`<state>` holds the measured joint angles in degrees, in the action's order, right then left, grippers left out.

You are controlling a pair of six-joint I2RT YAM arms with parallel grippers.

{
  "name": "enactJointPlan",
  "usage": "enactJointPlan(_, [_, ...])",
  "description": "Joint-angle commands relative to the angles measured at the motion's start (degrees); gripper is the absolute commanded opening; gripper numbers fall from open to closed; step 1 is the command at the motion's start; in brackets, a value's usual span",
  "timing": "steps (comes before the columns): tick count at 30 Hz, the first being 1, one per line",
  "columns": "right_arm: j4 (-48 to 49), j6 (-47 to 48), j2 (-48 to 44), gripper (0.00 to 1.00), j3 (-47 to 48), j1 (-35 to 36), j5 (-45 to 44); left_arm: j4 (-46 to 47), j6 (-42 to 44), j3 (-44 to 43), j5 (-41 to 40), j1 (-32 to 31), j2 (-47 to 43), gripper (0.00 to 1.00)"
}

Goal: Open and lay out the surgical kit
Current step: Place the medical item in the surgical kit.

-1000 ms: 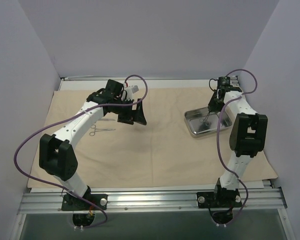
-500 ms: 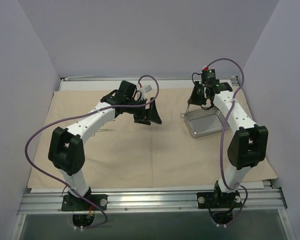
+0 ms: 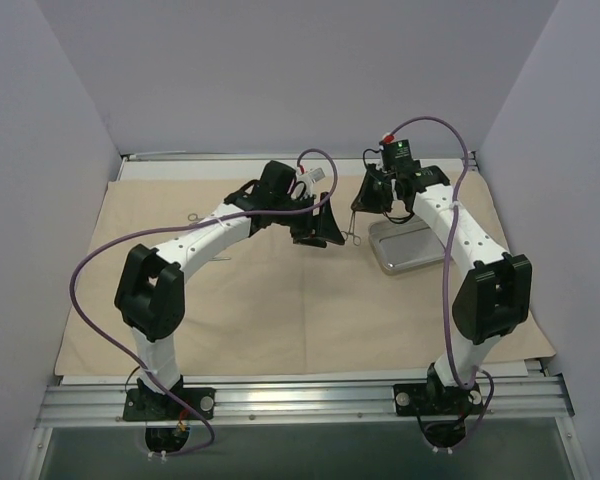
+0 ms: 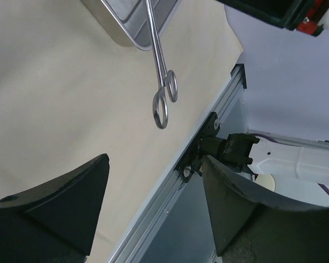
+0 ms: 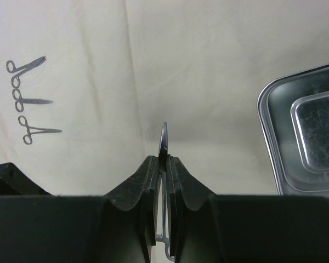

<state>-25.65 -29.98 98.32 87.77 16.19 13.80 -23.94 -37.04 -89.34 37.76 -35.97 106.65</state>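
Note:
The beige cloth wrap (image 3: 280,300) lies spread flat over the table. The steel tray (image 3: 412,264) sits on it at the right, and its corner (image 4: 126,33) shows in the left wrist view. My right gripper (image 3: 364,200) (image 5: 163,159) is shut on a silver scissor-like instrument (image 5: 164,137), which hangs ring handles down (image 4: 163,96) left of the tray. My left gripper (image 3: 323,232) (image 4: 153,208) is open and holds nothing, close beside the hanging instrument (image 3: 352,228). Three more instruments (image 5: 30,100) lie in a row on the cloth at the left.
White walls close in the back and both sides. A metal rail (image 3: 300,395) (image 4: 170,208) runs along the near edge, carrying both arm bases. Purple cables loop off each arm. The two grippers hang close together over the middle back of the cloth.
My right gripper lifted the instrument out of the tray and carried it left. My left arm swung right towards it, and its jaws narrowed a little.

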Motion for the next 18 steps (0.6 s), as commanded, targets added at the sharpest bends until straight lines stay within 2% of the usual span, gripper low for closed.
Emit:
enactJointPlan(1, [-0.89,-1.05,-3.75,0.00,1.88,1.21,1.40,3.20,-0.76,-3.65,-0.23,-0.33,1.36,0.76])
enactJointPlan(10, [-0.81,-2.19,-3.31,0.00,2.58,2.45,2.81,3.47,-0.67,-5.93,0.47,-0.33,4.44,0.57])
enactJointPlan(11, [-0.72,-2.19,-3.23,0.00,2.85,2.71,2.90,3.55,-0.67,-5.85,0.56,-0.25,4.70,0.51])
enactJointPlan(13, [-1.07,-2.19,-3.05,0.00,3.29,2.97,3.16,3.64,-0.67,-5.76,1.00,-0.16,4.88,0.44])
enactJointPlan(16, [-1.60,-2.28,-2.70,0.00,3.90,3.15,4.56,3.64,-0.14,-5.85,2.05,0.02,5.15,0.24])
enactJointPlan(17, [-1.60,-2.28,-2.52,0.00,4.08,3.24,4.91,3.38,0.12,-5.67,2.23,0.37,5.06,0.09])
enactJointPlan(18, [-1.95,-2.19,-2.44,0.00,4.17,3.41,5.18,3.46,0.56,-5.32,2.49,0.54,4.97,0.03])
